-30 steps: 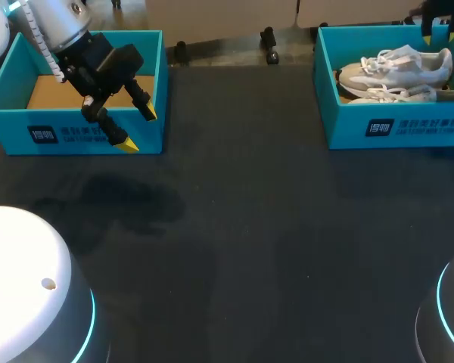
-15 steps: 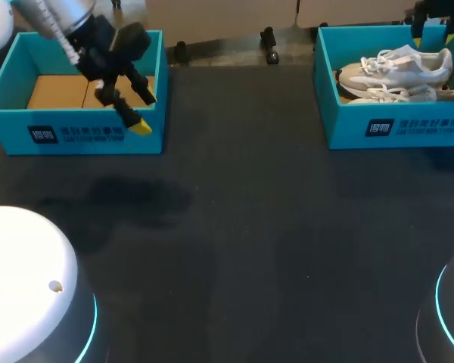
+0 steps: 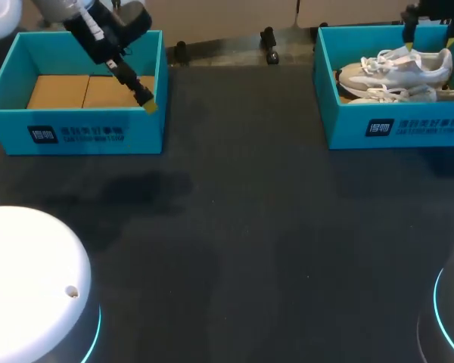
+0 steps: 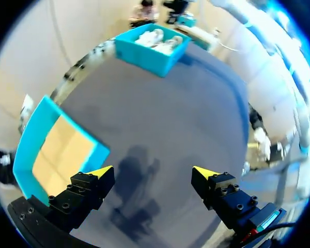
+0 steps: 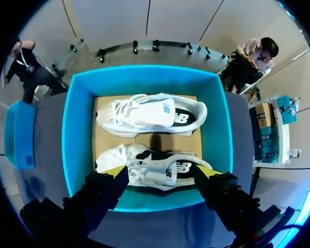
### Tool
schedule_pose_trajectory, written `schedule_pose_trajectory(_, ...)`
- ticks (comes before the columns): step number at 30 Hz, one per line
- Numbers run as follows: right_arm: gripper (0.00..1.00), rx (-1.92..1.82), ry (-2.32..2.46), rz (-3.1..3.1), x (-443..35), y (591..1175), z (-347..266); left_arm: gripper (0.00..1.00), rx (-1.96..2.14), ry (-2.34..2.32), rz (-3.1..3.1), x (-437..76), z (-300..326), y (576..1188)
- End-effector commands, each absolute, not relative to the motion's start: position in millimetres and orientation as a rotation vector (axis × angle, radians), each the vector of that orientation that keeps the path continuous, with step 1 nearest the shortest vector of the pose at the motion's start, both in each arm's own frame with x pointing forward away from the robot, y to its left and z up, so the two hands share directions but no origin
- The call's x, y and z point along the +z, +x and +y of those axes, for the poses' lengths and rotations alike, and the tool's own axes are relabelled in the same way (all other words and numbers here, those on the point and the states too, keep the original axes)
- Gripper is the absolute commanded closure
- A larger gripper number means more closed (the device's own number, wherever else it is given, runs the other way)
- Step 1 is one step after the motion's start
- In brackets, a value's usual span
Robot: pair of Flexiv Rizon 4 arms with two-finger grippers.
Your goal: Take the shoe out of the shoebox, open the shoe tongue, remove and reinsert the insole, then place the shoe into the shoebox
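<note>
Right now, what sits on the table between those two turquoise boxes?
Nothing: in the head view only bare dark tabletop stretches between the left shoebox and the right shoebox holding the white sneakers.

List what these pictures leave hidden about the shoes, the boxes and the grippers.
- Insoles: toe ends inside both shoes, unseen in every view.
- Right gripper, head view: cut off by the top edge; height over the shoes unclear.
- Left gripper, head view: one yellow tip shows, the other hidden behind its own finger.
- Nearer shoe, near side, right wrist view: partly covered by the gripper's fingers.
</note>
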State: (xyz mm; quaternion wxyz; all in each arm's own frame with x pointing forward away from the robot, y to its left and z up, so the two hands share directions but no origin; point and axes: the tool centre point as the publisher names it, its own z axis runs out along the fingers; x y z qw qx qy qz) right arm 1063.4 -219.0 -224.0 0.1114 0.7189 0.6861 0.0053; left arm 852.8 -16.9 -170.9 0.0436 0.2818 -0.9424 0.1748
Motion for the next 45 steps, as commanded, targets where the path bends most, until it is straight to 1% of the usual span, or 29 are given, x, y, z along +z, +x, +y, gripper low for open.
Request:
schedule_pose_trajectory(1,0.14,0.024,2.096,2.004,-215.7,1046.2,-209.8,0.00,0.380,1.472,-2.732,-171.7,-14.8,859.9)
schedule_pose_trajectory(2,0.15,0.022,2.098,2.008,-214.8,1043.3,-207.9,0.00,0.370,1.492,-2.728,-172.4,-13.5,863.4)
schedule_pose_trajectory(4,0.12,0.025,2.110,2.009,-213.2,1035.9,-203.7,0.00,0.316,1.576,-2.697,-174.6,-10.2,872.3)
schedule_pose_trajectory(6,0.12,0.024,2.115,2.017,-211.9,1028.4,-197.2,0.00,0.306,1.628,-2.679,-176.3,-6.8,881.9)
schedule_pose_trajectory(11,0.04,0.032,2.131,2.020,-207.9,1012.0,-181.4,0.00,0.273,1.690,-2.630,-180.6,-2.2,900.8)
schedule_pose_trajectory(15,0.00,0.038,2.148,2.012,-206.5,998.5,-168.6,0.00,0.252,1.727,-2.621,-183.7,0.0,914.0)
schedule_pose_trajectory(30,0.00,0.082,2.212,2.037,-205.7,946.1,-124.5,0.00,0.132,2.048,-2.422,-203.1,22.5,939.2)
schedule_pose_trajectory(39,0.00,0.074,2.243,2.072,-203.4,909.7,-100.4,0.00,0.095,2.129,-2.367,-207.4,29.5,936.0)
schedule_pose_trajectory(45,0.00,0.066,2.296,2.030,-209.5,889.1,-97.2,0.00,0.066,2.220,-2.283,-209.4,45.2,935.5)
